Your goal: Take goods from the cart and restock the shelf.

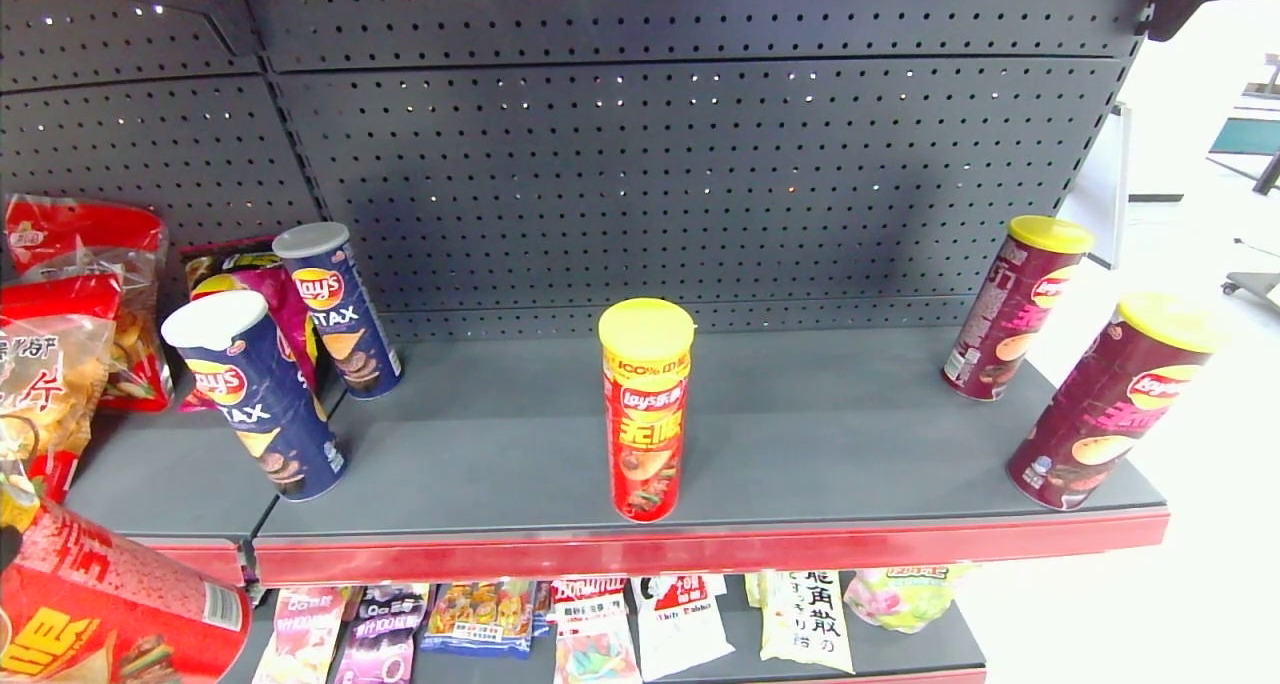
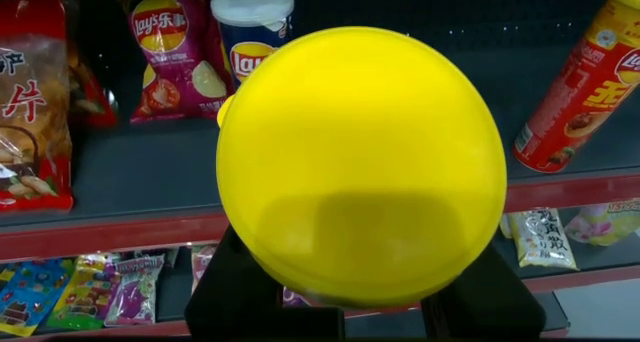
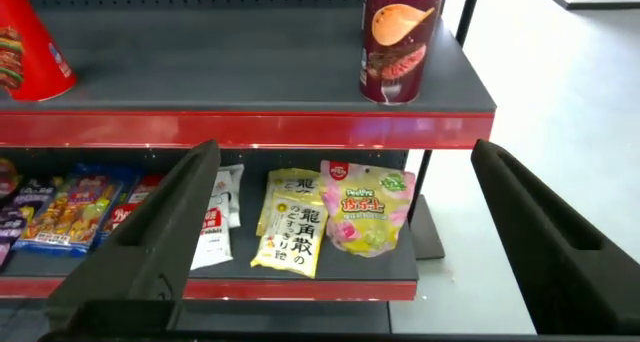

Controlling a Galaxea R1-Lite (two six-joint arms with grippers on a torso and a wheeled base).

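Note:
A red chip can with a yellow lid (image 2: 360,162) sits in my left gripper (image 2: 360,307), whose black fingers (image 2: 235,302) are shut on its sides. The same red can (image 1: 110,604) shows at the lower left of the head view, below and in front of the shelf's left end. On the grey shelf (image 1: 800,434) a matching red can (image 1: 645,409) stands upright near the front edge at the middle. My right gripper (image 3: 345,242) is open and holds nothing, level with the lower shelf below the right-hand maroon can (image 3: 400,37).
Two blue cans (image 1: 255,394) (image 1: 340,309) and snack bags (image 1: 60,334) crowd the shelf's left end. Two maroon cans (image 1: 1015,309) (image 1: 1110,404) stand at the right end. Grey shelf lies bare either side of the middle can. Packets (image 1: 800,619) lie on the lower shelf.

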